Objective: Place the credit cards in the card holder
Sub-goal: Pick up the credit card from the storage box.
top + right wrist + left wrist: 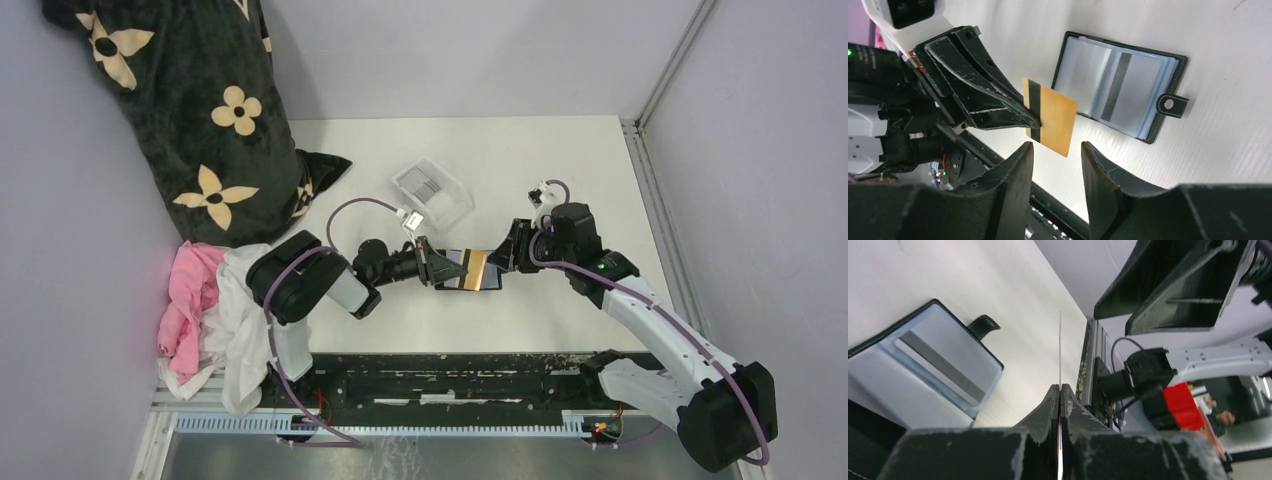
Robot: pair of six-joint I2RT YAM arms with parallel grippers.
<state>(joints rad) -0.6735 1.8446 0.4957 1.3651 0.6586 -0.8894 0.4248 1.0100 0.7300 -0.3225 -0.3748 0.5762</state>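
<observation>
The black card holder (pixel 470 279) lies open on the table; it also shows in the right wrist view (pixel 1120 86) and the left wrist view (pixel 928 362), with a grey card (pixel 1128 85) in its slot. My left gripper (pixel 440 268) is shut on a tan-orange credit card (pixel 476 265) and holds it on edge above the holder; the card shows flat in the right wrist view (pixel 1050 116) and edge-on in the left wrist view (pixel 1060 350). My right gripper (pixel 512 252) is open and empty, its fingers (pixel 1013 170) just short of the card's free edge.
A clear plastic tray (pixel 432 190) with several grey cards stands behind the holder. A black flowered cushion (pixel 190 110) and a pile of pink and white cloth (pixel 205 310) lie at the left. A black rail (pixel 440 375) runs along the near edge.
</observation>
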